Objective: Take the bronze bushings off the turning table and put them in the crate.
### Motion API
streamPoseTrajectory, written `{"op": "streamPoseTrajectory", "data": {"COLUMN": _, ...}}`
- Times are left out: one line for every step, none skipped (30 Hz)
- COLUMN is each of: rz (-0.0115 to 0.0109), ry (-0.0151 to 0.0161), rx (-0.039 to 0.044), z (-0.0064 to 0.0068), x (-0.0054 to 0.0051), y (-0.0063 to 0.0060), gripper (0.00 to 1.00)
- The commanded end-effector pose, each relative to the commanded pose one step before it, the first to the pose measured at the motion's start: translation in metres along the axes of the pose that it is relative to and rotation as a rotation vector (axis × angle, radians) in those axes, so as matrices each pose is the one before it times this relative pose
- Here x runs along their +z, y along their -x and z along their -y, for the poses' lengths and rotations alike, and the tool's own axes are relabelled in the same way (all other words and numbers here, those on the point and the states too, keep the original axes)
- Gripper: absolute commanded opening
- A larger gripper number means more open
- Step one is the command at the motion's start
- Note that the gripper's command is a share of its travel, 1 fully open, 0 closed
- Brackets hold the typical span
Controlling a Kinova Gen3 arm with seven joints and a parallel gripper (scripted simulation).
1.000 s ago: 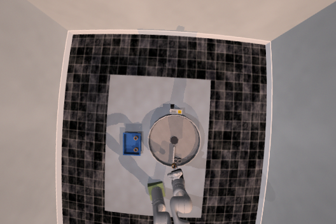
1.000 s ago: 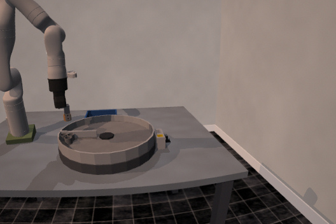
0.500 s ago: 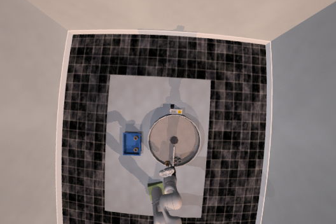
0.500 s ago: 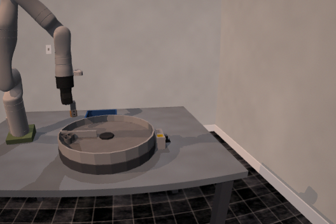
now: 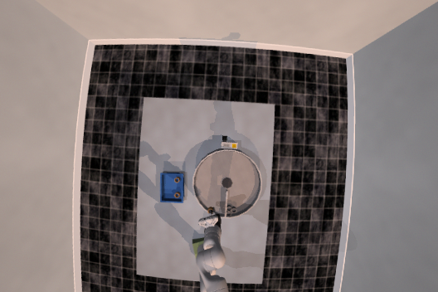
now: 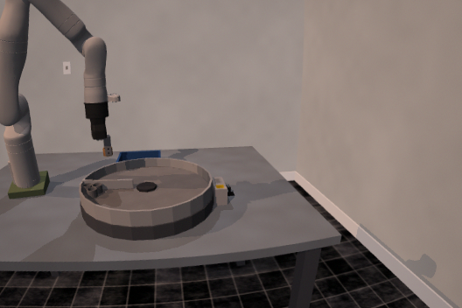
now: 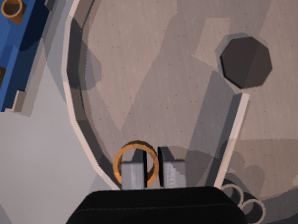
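My gripper is shut on the wall of a bronze bushing, one finger inside the ring and one outside. It holds the bushing above the near rim of the turning table, on the side towards the crate. The blue crate stands to the left in the top view. One bronze bushing and a second bronze bushing are in it. Steel bushings stand on the turning table near its rim.
A thin straight bar runs from near the dark hub to the rim, between the held bushing and the steel ones. A small box with a yellow mark sits at the turning table's far side.
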State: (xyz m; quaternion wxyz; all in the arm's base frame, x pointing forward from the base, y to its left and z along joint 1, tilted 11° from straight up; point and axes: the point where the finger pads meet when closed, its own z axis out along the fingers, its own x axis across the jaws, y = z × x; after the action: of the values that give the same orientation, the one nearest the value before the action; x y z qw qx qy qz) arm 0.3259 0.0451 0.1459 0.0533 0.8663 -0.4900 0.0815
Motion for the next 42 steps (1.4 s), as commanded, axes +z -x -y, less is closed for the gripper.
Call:
{"op": "streamPoseTrajectory", "data": {"rz": 0.00439, "ry": 0.00469, "rx": -0.04134, "z": 0.00825, "x": 0.00222, "y": 0.01659, "gripper": 0.00}}
{"op": "streamPoseTrajectory", "data": {"rz": 0.00000, "ry": 0.00000, "rx": 0.00000, "z": 0.00000, "x": 0.00000, "y": 0.00000, "gripper": 0.00}}
{"op": "streamPoseTrajectory", "data": {"rz": 0.00000, "ry": 0.00000, "rx": 0.00000, "z": 0.00000, "x": 0.00000, "y": 0.00000, "gripper": 0.00}}
{"op": "streamPoseTrajectory", "data": {"rz": 0.00000, "ry": 0.00000, "rx": 0.00000, "z": 0.00000, "x": 0.00000, "y": 0.00000, "gripper": 0.00}}
{"op": "streamPoseTrajectory", "data": {"rz": 0.00000, "ry": 0.00000, "rx": 0.00000, "z": 0.00000, "x": 0.00000, "y": 0.00000, "gripper": 0.00}}
{"op": "streamPoseTrajectory", "data": {"rz": 0.00000, "ry": 0.00000, "rx": 0.00000, "z": 0.00000, "x": 0.00000, "y": 0.00000, "gripper": 0.00}}
{"op": "streamPoseTrajectory", "data": {"rz": 0.00000, "ry": 0.00000, "rx": 0.00000, "z": 0.00000, "x": 0.00000, "y": 0.00000, "gripper": 0.00}}
{"op": "streamPoseTrajectory", "data": {"rz": 0.00000, "ry": 0.00000, "rx": 0.00000, "z": 0.00000, "x": 0.00000, "y": 0.00000, "gripper": 0.00}}
{"op": "streamPoseTrajectory", "data": {"rz": 0.00000, "ry": 0.00000, "rx": 0.00000, "z": 0.00000, "x": 0.00000, "y": 0.00000, "gripper": 0.00}}
{"op": "streamPoseTrajectory", "data": {"rz": 0.00000, "ry": 0.00000, "rx": 0.00000, "z": 0.00000, "x": 0.00000, "y": 0.00000, "gripper": 0.00}}
{"op": "streamPoseTrajectory", "data": {"rz": 0.00000, "ry": 0.00000, "rx": 0.00000, "z": 0.00000, "x": 0.00000, "y": 0.00000, "gripper": 0.00}}
{"op": "streamPoseTrajectory", "data": {"rz": -0.00024, "ry": -0.00086, "rx": 0.00041, "z": 0.00707, "x": -0.00030, "y": 0.00861, "gripper": 0.00}}
{"op": "streamPoseTrajectory", "data": {"rz": -0.00002, "ry": -0.00003, "rx": 0.00000, "z": 0.00698, "x": -0.00001, "y": 0.00877, "gripper": 0.00}}
{"op": "streamPoseTrajectory", "data": {"rz": -0.00002, "ry": -0.00003, "rx": 0.00000, "z": 0.00698, "x": -0.00001, "y": 0.00877, "gripper": 0.00}}
{"op": "streamPoseTrajectory", "data": {"rz": -0.00002, "ry": -0.00003, "rx": 0.00000, "z": 0.00698, "x": -0.00001, "y": 0.00877, "gripper": 0.00}}
{"op": "streamPoseTrajectory", "data": {"rz": -0.00002, "ry": -0.00003, "rx": 0.00000, "z": 0.00698, "x": -0.00001, "y": 0.00877, "gripper": 0.00}}
{"op": "streamPoseTrajectory", "data": {"rz": 0.00000, "ry": 0.00000, "rx": 0.00000, "z": 0.00000, "x": 0.00000, "y": 0.00000, "gripper": 0.00}}
{"op": "streamPoseTrajectory", "data": {"rz": 0.00000, "ry": 0.00000, "rx": 0.00000, "z": 0.00000, "x": 0.00000, "y": 0.00000, "gripper": 0.00}}
{"op": "streamPoseTrajectory", "data": {"rz": 0.00000, "ry": 0.00000, "rx": 0.00000, "z": 0.00000, "x": 0.00000, "y": 0.00000, "gripper": 0.00}}
{"op": "streamPoseTrajectory", "data": {"rz": 0.00000, "ry": 0.00000, "rx": 0.00000, "z": 0.00000, "x": 0.00000, "y": 0.00000, "gripper": 0.00}}
{"op": "streamPoseTrajectory", "data": {"rz": 0.00000, "ry": 0.00000, "rx": 0.00000, "z": 0.00000, "x": 0.00000, "y": 0.00000, "gripper": 0.00}}
{"op": "streamPoseTrajectory", "data": {"rz": 0.00000, "ry": 0.00000, "rx": 0.00000, "z": 0.00000, "x": 0.00000, "y": 0.00000, "gripper": 0.00}}
{"op": "streamPoseTrajectory", "data": {"rz": 0.00000, "ry": 0.00000, "rx": 0.00000, "z": 0.00000, "x": 0.00000, "y": 0.00000, "gripper": 0.00}}
{"op": "streamPoseTrajectory", "data": {"rz": 0.00000, "ry": 0.00000, "rx": 0.00000, "z": 0.00000, "x": 0.00000, "y": 0.00000, "gripper": 0.00}}
{"op": "streamPoseTrajectory", "data": {"rz": 0.00000, "ry": 0.00000, "rx": 0.00000, "z": 0.00000, "x": 0.00000, "y": 0.00000, "gripper": 0.00}}
{"op": "streamPoseTrajectory", "data": {"rz": 0.00000, "ry": 0.00000, "rx": 0.00000, "z": 0.00000, "x": 0.00000, "y": 0.00000, "gripper": 0.00}}
{"op": "streamPoseTrajectory", "data": {"rz": 0.00000, "ry": 0.00000, "rx": 0.00000, "z": 0.00000, "x": 0.00000, "y": 0.00000, "gripper": 0.00}}
{"op": "streamPoseTrajectory", "data": {"rz": 0.00000, "ry": 0.00000, "rx": 0.00000, "z": 0.00000, "x": 0.00000, "y": 0.00000, "gripper": 0.00}}
{"op": "streamPoseTrajectory", "data": {"rz": -0.00019, "ry": -0.00106, "rx": 0.00052, "z": 0.00710, "x": -0.00038, "y": 0.00857, "gripper": 0.00}}
{"op": "streamPoseTrajectory", "data": {"rz": -0.00002, "ry": -0.00003, "rx": 0.00000, "z": 0.00698, "x": -0.00001, "y": 0.00877, "gripper": 0.00}}
{"op": "streamPoseTrajectory", "data": {"rz": -0.00002, "ry": -0.00003, "rx": 0.00000, "z": 0.00698, "x": -0.00001, "y": 0.00877, "gripper": 0.00}}
{"op": "streamPoseTrajectory", "data": {"rz": -0.00002, "ry": -0.00003, "rx": 0.00000, "z": 0.00698, "x": -0.00001, "y": 0.00877, "gripper": 0.00}}
{"op": "streamPoseTrajectory", "data": {"rz": -0.00002, "ry": -0.00003, "rx": 0.00000, "z": 0.00698, "x": -0.00001, "y": 0.00877, "gripper": 0.00}}
{"op": "streamPoseTrajectory", "data": {"rz": 0.00000, "ry": 0.00000, "rx": 0.00000, "z": 0.00000, "x": 0.00000, "y": 0.00000, "gripper": 0.00}}
{"op": "streamPoseTrajectory", "data": {"rz": 0.00000, "ry": 0.00000, "rx": 0.00000, "z": 0.00000, "x": 0.00000, "y": 0.00000, "gripper": 0.00}}
{"op": "streamPoseTrajectory", "data": {"rz": 0.00000, "ry": 0.00000, "rx": 0.00000, "z": 0.00000, "x": 0.00000, "y": 0.00000, "gripper": 0.00}}
{"op": "streamPoseTrajectory", "data": {"rz": 0.00000, "ry": 0.00000, "rx": 0.00000, "z": 0.00000, "x": 0.00000, "y": 0.00000, "gripper": 0.00}}
{"op": "streamPoseTrajectory", "data": {"rz": 0.00000, "ry": 0.00000, "rx": 0.00000, "z": 0.00000, "x": 0.00000, "y": 0.00000, "gripper": 0.00}}
{"op": "streamPoseTrajectory", "data": {"rz": 0.00000, "ry": 0.00000, "rx": 0.00000, "z": 0.00000, "x": 0.00000, "y": 0.00000, "gripper": 0.00}}
{"op": "streamPoseTrajectory", "data": {"rz": 0.00000, "ry": 0.00000, "rx": 0.00000, "z": 0.00000, "x": 0.00000, "y": 0.00000, "gripper": 0.00}}
{"op": "streamPoseTrajectory", "data": {"rz": 0.00000, "ry": 0.00000, "rx": 0.00000, "z": 0.00000, "x": 0.00000, "y": 0.00000, "gripper": 0.00}}
{"op": "streamPoseTrajectory", "data": {"rz": 0.00000, "ry": 0.00000, "rx": 0.00000, "z": 0.00000, "x": 0.00000, "y": 0.00000, "gripper": 0.00}}
